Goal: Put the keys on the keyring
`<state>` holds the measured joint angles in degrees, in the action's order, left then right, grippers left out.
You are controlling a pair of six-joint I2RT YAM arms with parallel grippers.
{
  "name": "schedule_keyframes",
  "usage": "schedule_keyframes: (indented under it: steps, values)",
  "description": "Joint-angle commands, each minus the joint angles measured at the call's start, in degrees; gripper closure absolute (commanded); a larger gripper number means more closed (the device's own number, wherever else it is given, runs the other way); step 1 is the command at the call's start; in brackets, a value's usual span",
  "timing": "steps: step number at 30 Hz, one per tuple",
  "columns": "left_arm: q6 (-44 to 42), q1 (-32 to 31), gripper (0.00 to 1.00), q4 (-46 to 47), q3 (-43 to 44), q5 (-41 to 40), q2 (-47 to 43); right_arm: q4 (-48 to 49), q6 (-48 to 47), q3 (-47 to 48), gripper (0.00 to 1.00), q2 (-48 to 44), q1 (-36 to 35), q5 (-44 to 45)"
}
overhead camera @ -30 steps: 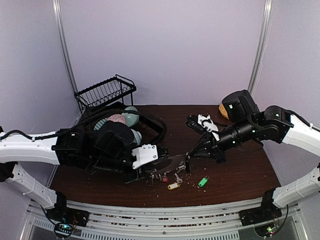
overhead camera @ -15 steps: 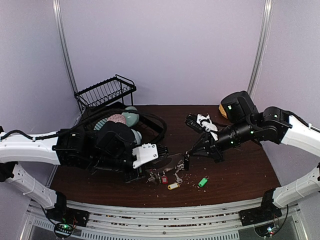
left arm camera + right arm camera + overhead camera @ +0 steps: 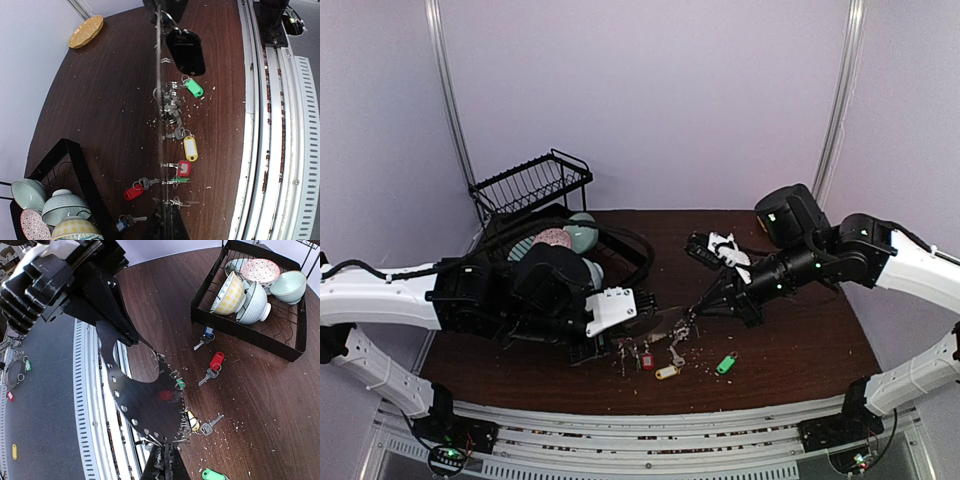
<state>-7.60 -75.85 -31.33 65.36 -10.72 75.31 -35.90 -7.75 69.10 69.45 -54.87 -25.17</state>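
Keyring: one, edge clamped in your left fingers, fully closed.
Right fingers: closed on one black-tagged key at its rim.
Keys by rack: two, red, blue.

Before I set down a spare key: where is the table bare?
Bare table at the back, between the black metal bowl rack and round yellow plate, and right of the green-tagged key. Crowded: tagged keys around the flat grey keyring.

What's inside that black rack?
The black rack holds a yellow-dotted bowl, a striped grey bowl, a red-patterned bowl and a pale green bowl. Anything under or behind them is covered.
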Motion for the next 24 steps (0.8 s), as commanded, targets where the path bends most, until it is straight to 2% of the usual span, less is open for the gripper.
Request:
schedule_keyframes:
  steps: [1,4,14,24]
  values:
    - [0.51,-0.64,1.0,6.54,0.51,-0.32,-0.04,2.79,-1.66,-1.52,1.0,-2.48,-0.05,-2.99]
    - [1.37,-0.35,1.0,6.52,1.19,1.02,0.49,3.72,-2.01,-2.45,1.0,-2.94,-0.05,-5.26]
    - [-4.7,-0.35,1.0,7.15,0.13,6.46,-1.65,-3.31,-6.61,1.42,1.0,-0.41,-0.06,-5.04]
    - [-11.54,-0.35,1.0,7.52,0.03,7.65,-1.35,-7.91,-10.79,3.78,1.0,1.67,-0.12,-7.81]
